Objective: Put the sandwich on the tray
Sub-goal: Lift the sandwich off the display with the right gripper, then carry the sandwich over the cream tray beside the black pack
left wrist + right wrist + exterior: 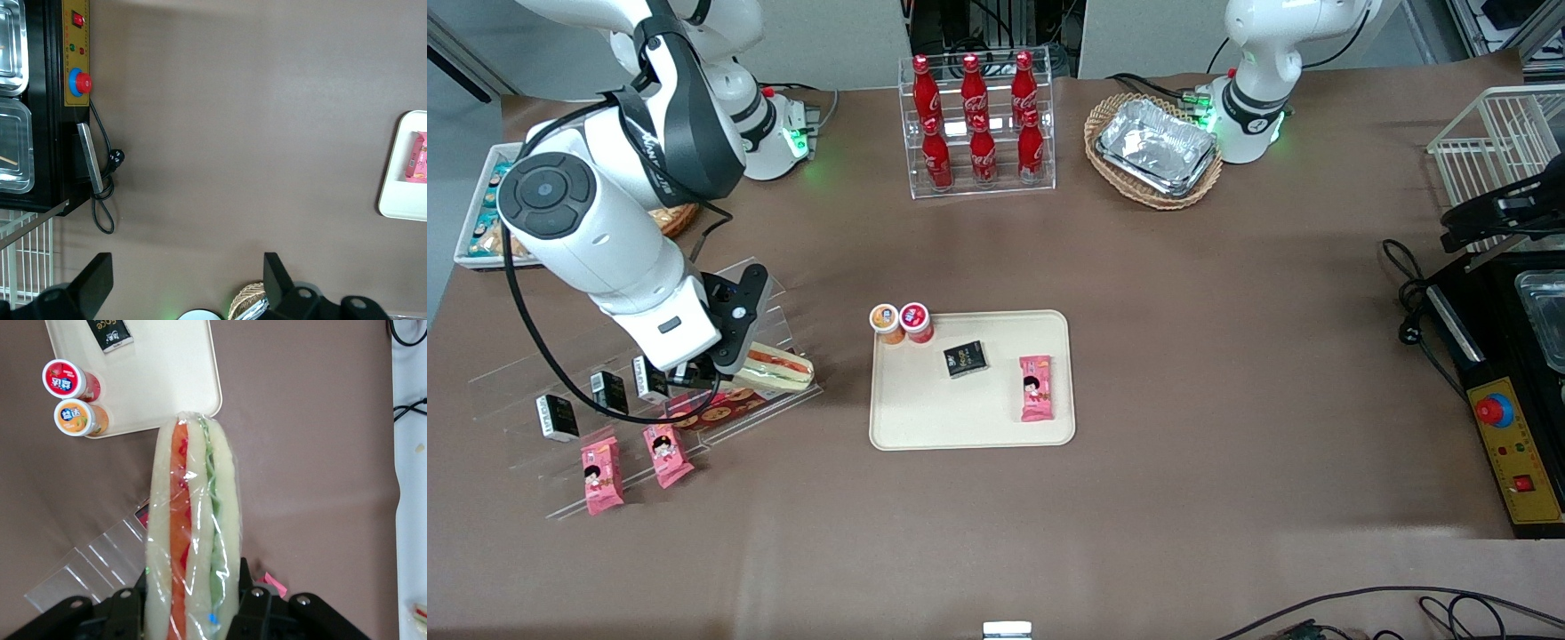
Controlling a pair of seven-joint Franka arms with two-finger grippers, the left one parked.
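The sandwich [781, 367], pale bread with red and green layers in clear wrap, is held above the clear acrylic shelf [605, 418] toward the working arm's end of the table. My right gripper [734, 369] is shut on the sandwich [193, 527], its fingers [257, 600] pressing both bread sides. The cream tray [925, 418] lies flat at the table's middle, a short way from the sandwich tip; its corner shows in the right wrist view [180, 393]. On the tray lie a black packet [967, 359] and a pink snack packet [1036, 388].
Two small capped cups [901, 322] stand at the tray's corner. The acrylic shelf holds black packets [557, 417] and pink snack packets [602, 476]. A rack of red bottles [978, 124] and a basket of foil trays [1154, 149] stand farther from the front camera.
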